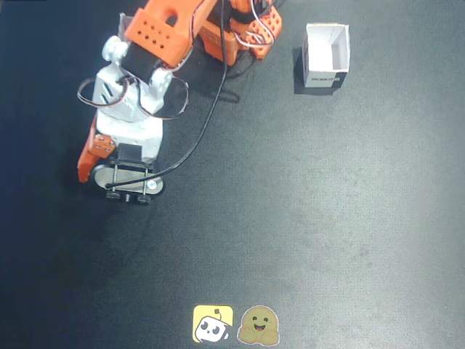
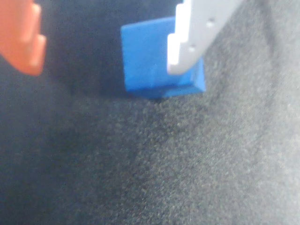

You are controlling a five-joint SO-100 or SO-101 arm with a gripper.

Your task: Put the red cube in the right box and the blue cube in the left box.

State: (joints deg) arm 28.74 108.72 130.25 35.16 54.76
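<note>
In the wrist view the blue cube sits on the dark mat between my fingers. The white finger overlaps the cube's right side. The orange finger stands well apart to its left. My gripper is open and low at the mat. In the fixed view the gripper is at the left, pointing down, and the arm hides the cube. One white box with a dark label stands open at the top right. The red cube is not in view, and the arm hides all but a corner of the second box.
The arm's orange base and cables are at the top centre. A black cable loops down to the wrist. Two stickers, a yellow one and a brown smiling one, lie at the bottom edge of the mat.
</note>
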